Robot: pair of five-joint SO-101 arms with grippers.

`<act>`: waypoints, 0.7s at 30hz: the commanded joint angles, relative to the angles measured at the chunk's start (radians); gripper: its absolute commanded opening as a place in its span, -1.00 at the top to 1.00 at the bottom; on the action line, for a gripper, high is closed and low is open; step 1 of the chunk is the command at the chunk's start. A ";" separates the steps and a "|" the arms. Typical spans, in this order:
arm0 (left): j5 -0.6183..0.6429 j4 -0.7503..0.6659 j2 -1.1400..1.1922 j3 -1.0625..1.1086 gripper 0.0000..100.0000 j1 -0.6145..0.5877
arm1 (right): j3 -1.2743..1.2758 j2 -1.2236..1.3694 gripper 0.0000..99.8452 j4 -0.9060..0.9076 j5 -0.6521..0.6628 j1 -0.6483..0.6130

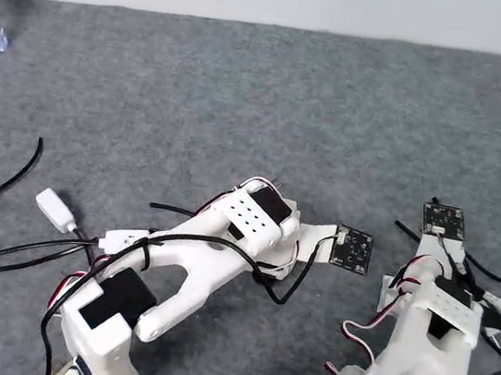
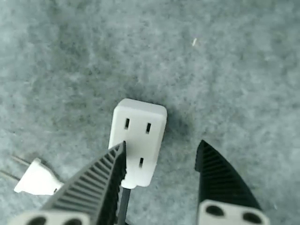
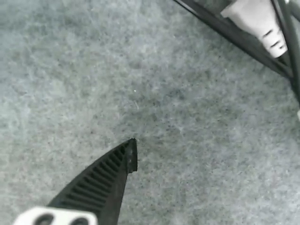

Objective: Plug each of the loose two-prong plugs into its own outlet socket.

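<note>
My left tool (image 2: 161,157) hangs partly open over a white plastic outlet socket block (image 2: 137,140) on the grey fuzzy counter (image 2: 225,70). A small white two-prong plug (image 2: 35,178) lies loose beside it. My right tool (image 3: 129,157) is near a second white plug (image 3: 255,18); it is open, but I cannot tell how far.

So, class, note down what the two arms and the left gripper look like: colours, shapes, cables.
Both arms, left arm and right arm, are white moulded plastic with black motor blocks, looped black cables and red-and-white wires. Each carries a small black circuit board. The left gripper has black, ribbed fingers tapering to points.
</note>
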 commanded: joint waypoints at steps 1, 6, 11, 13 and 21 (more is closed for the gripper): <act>-0.018 -0.054 0.011 -0.039 0.54 -0.021 | -0.021 -0.012 -0.28 -0.008 0.017 -0.010; -0.017 -0.046 -0.021 -0.039 0.54 -0.021 | -0.021 -0.012 -0.28 -0.008 0.020 -0.010; -0.017 -0.026 -0.120 -0.033 0.54 -0.026 | -0.021 -0.012 -0.28 -0.008 0.020 -0.012; -0.017 -0.021 -0.121 -0.033 0.54 -0.026 | -0.021 -0.012 -0.28 -0.008 0.020 -0.012; -0.021 -0.084 0.040 -0.039 0.47 -0.028 | -0.021 -0.012 -0.28 -0.008 0.021 -0.012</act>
